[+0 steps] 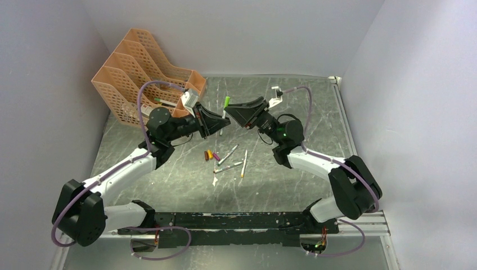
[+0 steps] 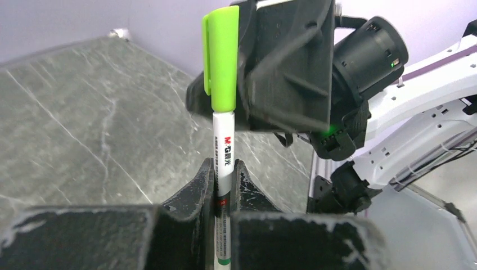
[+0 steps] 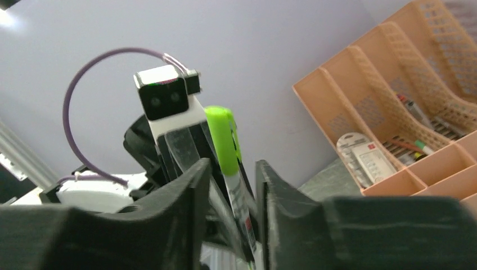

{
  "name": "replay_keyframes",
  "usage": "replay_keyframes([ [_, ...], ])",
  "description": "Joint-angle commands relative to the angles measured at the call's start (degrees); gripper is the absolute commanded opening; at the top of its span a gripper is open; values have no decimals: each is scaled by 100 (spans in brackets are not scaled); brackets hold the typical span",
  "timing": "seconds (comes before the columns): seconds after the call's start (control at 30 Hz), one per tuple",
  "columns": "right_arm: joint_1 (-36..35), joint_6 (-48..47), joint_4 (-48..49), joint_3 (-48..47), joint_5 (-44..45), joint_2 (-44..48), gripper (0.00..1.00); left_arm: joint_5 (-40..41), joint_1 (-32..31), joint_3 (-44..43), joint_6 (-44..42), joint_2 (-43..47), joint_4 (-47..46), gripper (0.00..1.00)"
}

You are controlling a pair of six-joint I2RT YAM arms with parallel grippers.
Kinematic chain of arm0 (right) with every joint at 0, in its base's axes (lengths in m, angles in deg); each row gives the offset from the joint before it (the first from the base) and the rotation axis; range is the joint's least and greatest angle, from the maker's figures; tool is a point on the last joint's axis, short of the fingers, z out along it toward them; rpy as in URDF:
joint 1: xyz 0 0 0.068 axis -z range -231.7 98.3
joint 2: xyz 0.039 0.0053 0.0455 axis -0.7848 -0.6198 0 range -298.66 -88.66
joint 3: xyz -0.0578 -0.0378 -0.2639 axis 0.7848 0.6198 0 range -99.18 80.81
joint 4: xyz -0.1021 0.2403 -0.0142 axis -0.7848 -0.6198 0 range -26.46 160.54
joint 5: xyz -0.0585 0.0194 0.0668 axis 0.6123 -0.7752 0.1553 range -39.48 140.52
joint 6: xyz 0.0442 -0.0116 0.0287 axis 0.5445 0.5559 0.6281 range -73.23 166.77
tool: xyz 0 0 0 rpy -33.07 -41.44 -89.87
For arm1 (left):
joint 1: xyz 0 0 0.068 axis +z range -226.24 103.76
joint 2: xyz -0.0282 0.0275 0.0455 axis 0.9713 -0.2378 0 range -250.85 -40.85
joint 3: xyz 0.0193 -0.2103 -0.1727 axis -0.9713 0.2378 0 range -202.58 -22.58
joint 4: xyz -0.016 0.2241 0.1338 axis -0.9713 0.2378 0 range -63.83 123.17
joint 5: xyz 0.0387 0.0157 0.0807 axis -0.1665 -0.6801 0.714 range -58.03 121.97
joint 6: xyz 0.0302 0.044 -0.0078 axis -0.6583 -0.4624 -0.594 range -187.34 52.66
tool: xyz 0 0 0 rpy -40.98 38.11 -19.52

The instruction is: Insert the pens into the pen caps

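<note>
The left pincer (image 2: 225, 171) is clamped on the white barrel of a pen (image 2: 223, 140) and holds it upright in the air, above the middle of the table (image 1: 264, 185), a little toward the far edge. I think it grips low on the barrel so that the upper end is free for the other arm to work on.

A green cap (image 2: 221, 56) sits on this upper end. It looks pushed on fully, but the joint between cap and barrel is too small to judge for sure.

The right pincer (image 3: 233, 180) faces the left one from a little higher up. In its own wrist view its two fingers stand apart, with the pen passing between them and a small gap on both sides. So it seems not to press on the pen or the cap now.

The loose pens (image 1: 228, 154) lie flat near the middle of the table, and the loose caps (image 1: 212, 156) lie just beside them on the left, within reach of both arms. By my judgement one pen is done and these others wait. An orange file rack (image 1: 135, 67) stands at the far left corner, away from the work.
</note>
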State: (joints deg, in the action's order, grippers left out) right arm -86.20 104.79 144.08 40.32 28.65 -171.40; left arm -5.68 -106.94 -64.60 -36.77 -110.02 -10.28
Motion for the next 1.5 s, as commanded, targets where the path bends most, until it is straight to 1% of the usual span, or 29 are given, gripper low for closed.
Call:
replay_keyframes([
  [0.0, 4, -61, -167, 31, -366, 198, 39, 66, -23, -341, -783, 281, 339, 7],
  [0.07, 20, -130, -270, 19, -362, 297, 48, 15, -24, -379, -830, 269, 499, 7],
  [0.23, 16, -419, -706, -12, -340, 568, 62, -32, -19, -405, -945, 267, 661, 7],
  [0.27, 18, -564, -923, -41, -309, 657, 64, -24, -23, -441, -977, 279, 767, 7],
  [0.3, 21, -792, -1223, -91, -214, 766, 66, -21, -24, -482, -1225, 293, 942, 7],
  [0.4, 19, -1279, -2094, -347, -60, 1033, 72, 30, -52, -565, -1572, 358, 1320, 7],
  [0.47, 25, -1521, -2558, -562, 1, 1095, 73, 93, -74, -534, -1704, 427, 1394, 7],
  [0.6, 16, -1710, -3102, -937, 34, 987, 71, 23, -93, -465, -1704, 471, 1257, 7],
  [0.9, -2, -1717, -3382, -1148, 47, 838, 66, -11, -176, -544, -1755, 425, 1345, 7],
  [1.07, -27, -1706, -3388, -1184, 10, 834, 61, 47, -182, -608, -1702, 362, 1409, 7],
  [1.23, -44, -1710, -3368, -1105, -3, 854, 48, 145, -227, -737, -1748, 313, 1632, 7],
  [1.33, -59, -1747, -3404, -1073, 15, 856, 42, 209, -256, -750, -1778, 267, 1713, 7],
  [1.37, -65, -1756, -3414, -1073, 28, 860, 36, 228, -265, -748, -1782, 253, 1731, 7],
  [1.47, -78, -1791, -3499, -1062, 46, 862, 6, 295, -304, -771, -1791, 229, 1798, 7],
])
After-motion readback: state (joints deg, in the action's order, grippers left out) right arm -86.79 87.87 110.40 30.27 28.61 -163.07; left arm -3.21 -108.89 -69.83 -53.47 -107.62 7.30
